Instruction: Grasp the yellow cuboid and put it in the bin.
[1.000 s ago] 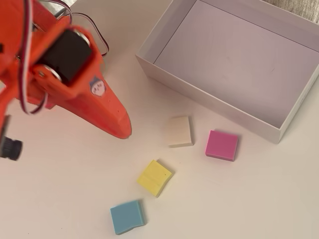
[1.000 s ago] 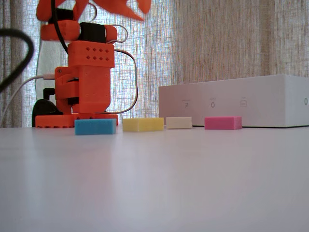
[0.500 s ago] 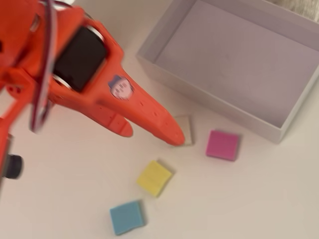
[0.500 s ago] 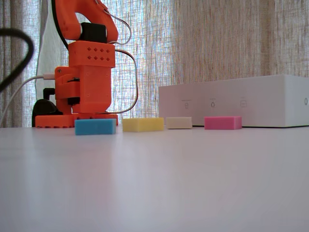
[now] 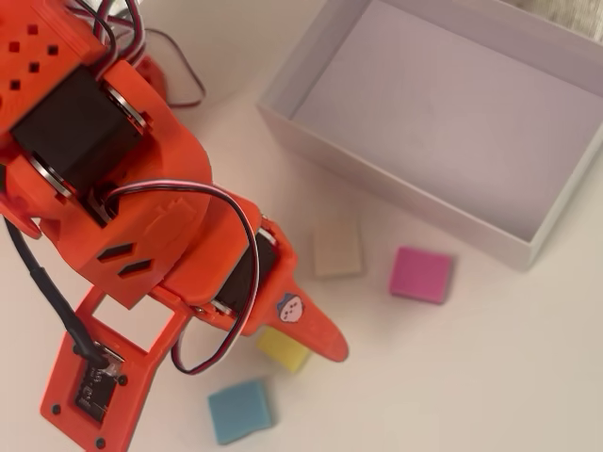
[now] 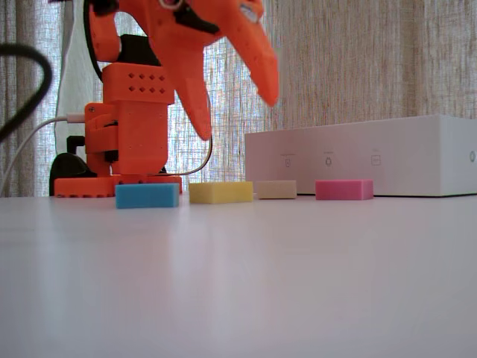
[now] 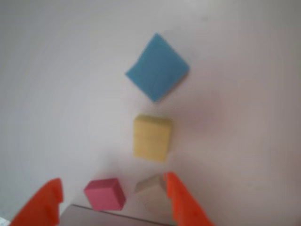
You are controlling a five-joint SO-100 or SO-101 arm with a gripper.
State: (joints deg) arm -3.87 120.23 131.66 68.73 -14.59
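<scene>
Four small foam blocks lie on the table, one of each colour: the yellow cuboid [image 7: 152, 137], a blue block [image 7: 157, 66], a pale cream block [image 5: 337, 250] and a pink block [image 5: 421, 274]. There is one bin [image 5: 400, 193], a shallow white box with low walls and a pale grey-lilac floor; nothing lies in it, and all four blocks sit outside it on the bare tabletop. In the overhead view the cream and pink blocks lie near the bin's closest wall, the yellow cuboid sits further out and is partly covered by the arm, and the blue block lies beyond it near the bottom edge. One orange arm reaches out over the blocks. Its gripper [image 7: 113, 186] hangs above the table with its two orange fingers spread wide apart, holding nothing; in the wrist view the pink and cream blocks show between the fingertips and the yellow cuboid lies just past them, in line with the gap. In the fixed view the fingertips [image 6: 268, 88] are well above the row of blocks. The table [image 6: 238, 283] is smooth and white. Behind it, in the fixed view, hang light woven curtains [image 6: 358, 60] with daylight coming through them, and white and black cables run by the arm's base [image 6: 119, 183].
</scene>
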